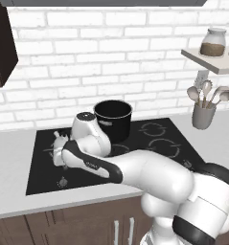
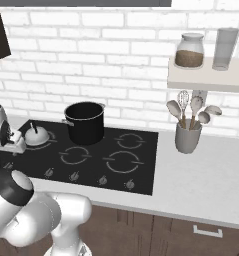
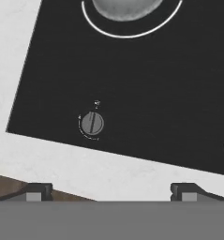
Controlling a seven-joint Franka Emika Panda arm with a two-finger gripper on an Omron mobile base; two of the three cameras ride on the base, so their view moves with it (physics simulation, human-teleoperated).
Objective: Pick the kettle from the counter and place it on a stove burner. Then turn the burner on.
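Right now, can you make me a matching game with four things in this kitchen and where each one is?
Things:
1. kettle
2. black pot
3. utensil cup
4. jar of brown grains

Places:
A. on the wall shelf
B. on the pale counter, right of the cooktop
C. on the far left burner ring
D. at the back of the cooktop, beside the kettle

Pairs: 1-C, 2-D, 3-B, 4-A
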